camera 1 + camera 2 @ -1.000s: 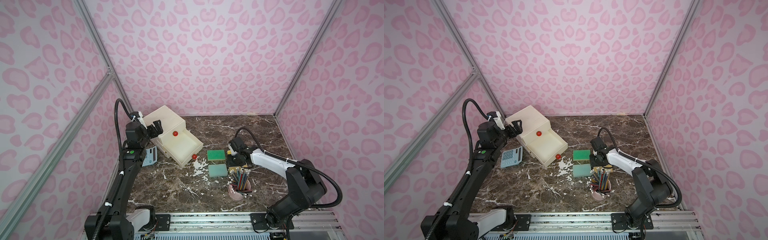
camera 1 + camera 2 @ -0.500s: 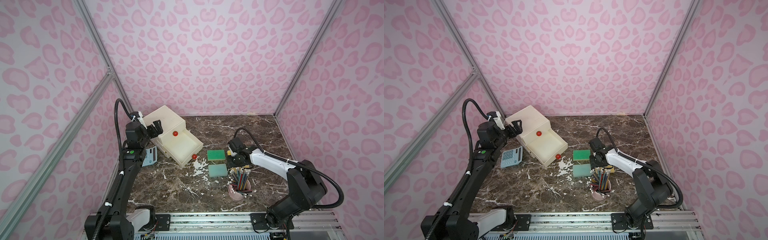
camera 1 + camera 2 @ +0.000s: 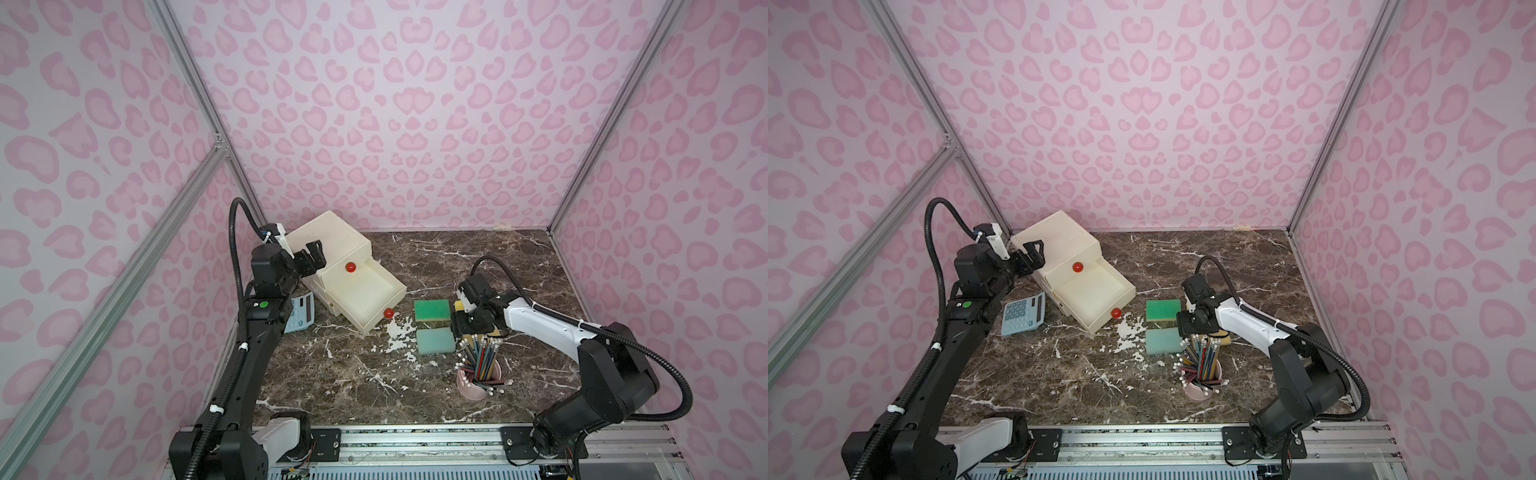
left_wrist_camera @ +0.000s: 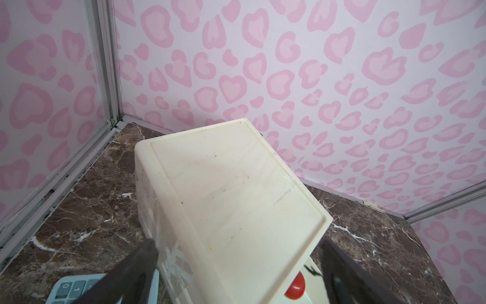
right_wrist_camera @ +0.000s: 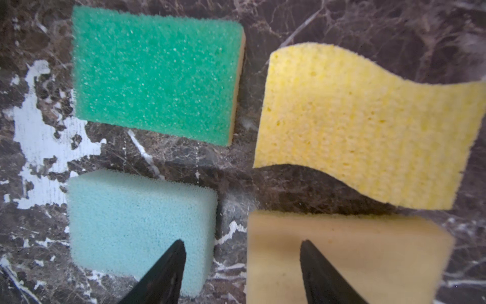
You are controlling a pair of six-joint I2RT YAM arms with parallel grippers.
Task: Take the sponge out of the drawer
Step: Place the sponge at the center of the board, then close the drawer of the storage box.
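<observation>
Looking down on a dark marble table [image 3: 457,257], with a cream two-drawer cabinet [image 3: 332,241] at the back. Its lower drawer [image 3: 361,291] is pulled out and empty.

Four sponges lie on the table near the drawer's front: a green scouring sponge [image 5: 157,76], a pale blue one [image 5: 136,226], a wavy yellow one [image 5: 368,126] and a tan one [image 5: 355,258]. No sponge is left in the drawer, so the removal looks done. Sponges like these should be light, soft and squashy, with a grippy surface, and are best pinched across the short sides.

The right claw [image 5: 242,246] hangs over the blue and tan sponges, jaws apart and holding nothing. The left claw [image 3: 313,251] is spread wide in the air by the cabinet's left side, above its top.
</observation>
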